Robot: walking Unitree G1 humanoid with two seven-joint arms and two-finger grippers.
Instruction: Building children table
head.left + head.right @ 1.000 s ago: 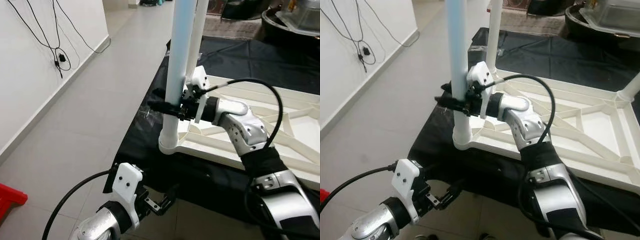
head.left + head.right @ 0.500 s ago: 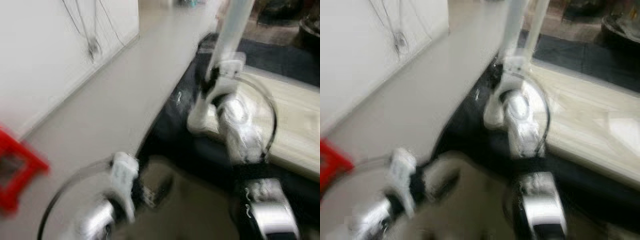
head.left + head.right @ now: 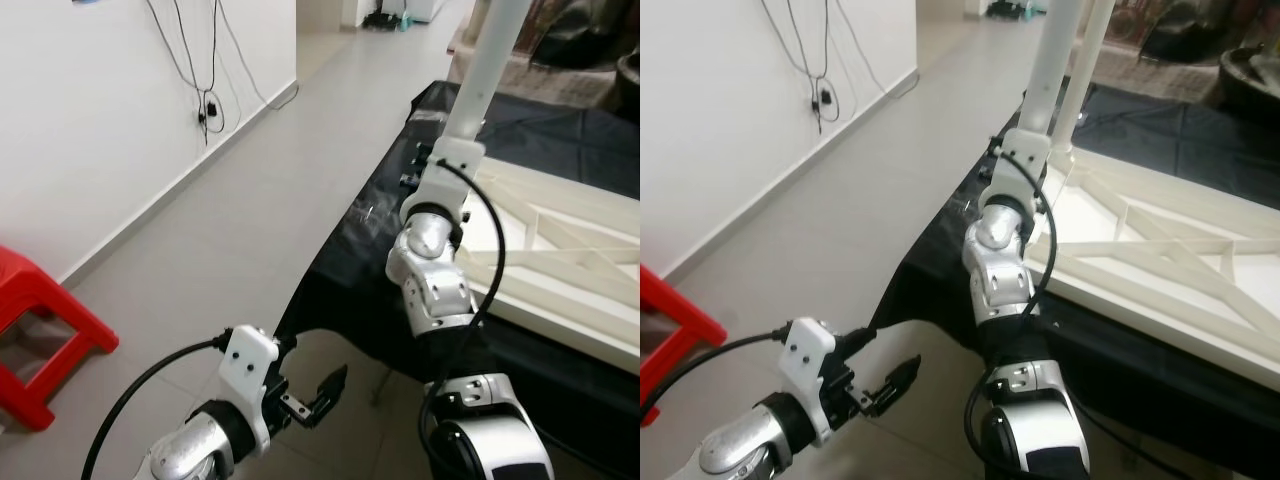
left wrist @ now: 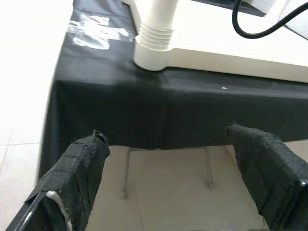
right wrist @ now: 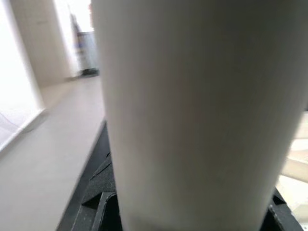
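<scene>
A white table top [image 3: 560,270] lies upside down on a black cloth [image 3: 380,250] in the right half of the left eye view. A white table leg [image 3: 485,65] stands up from its near left corner, near the top middle of the frame, and a second leg [image 3: 1092,60] stands just behind it. The right gripper [image 3: 425,165] is at the first leg, low down on it, with the silver right arm reaching up from the bottom of the frame. In the right wrist view the leg is very close, between the black fingers [image 5: 103,211], but I cannot tell if they are pressing on it. The left gripper [image 3: 325,385] hangs low in the bottom middle of the frame, over the grey floor [image 3: 230,210], apart from the table. Its two black fingers [image 4: 77,178] are spread wide with nothing between them. A red stool [image 3: 40,340] sits at the left edge, by the white wall [image 3: 100,110] where black cables [image 3: 205,70] hang.
</scene>
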